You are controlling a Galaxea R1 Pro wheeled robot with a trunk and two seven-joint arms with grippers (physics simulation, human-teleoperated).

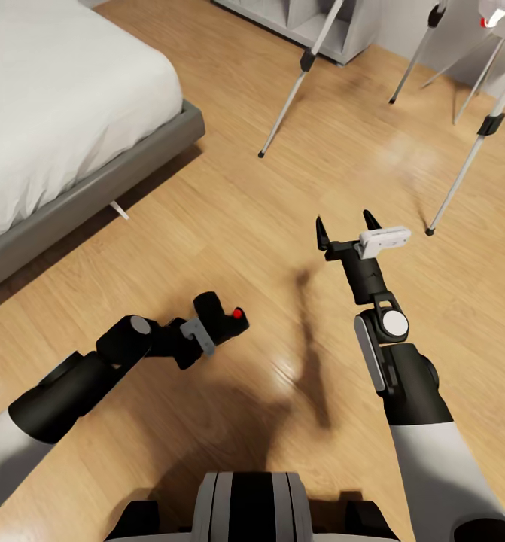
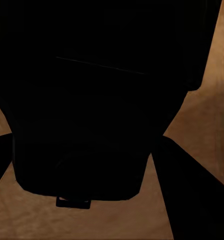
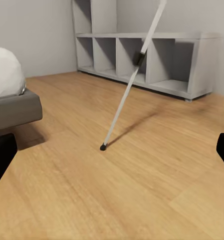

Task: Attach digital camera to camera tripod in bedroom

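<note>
Pickup looks done: my left hand (image 1: 211, 325) has its fingers clenched around the digital camera (image 1: 226, 316), my right hand (image 1: 348, 226) has fingers spread, empty, the camera tripod (image 1: 301, 75) standing beyond them, mounting undone.

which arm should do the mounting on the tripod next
Left, likely: the left gripper already holds the digital camera. The right gripper is open and empty, nearer the camera tripod.
</note>
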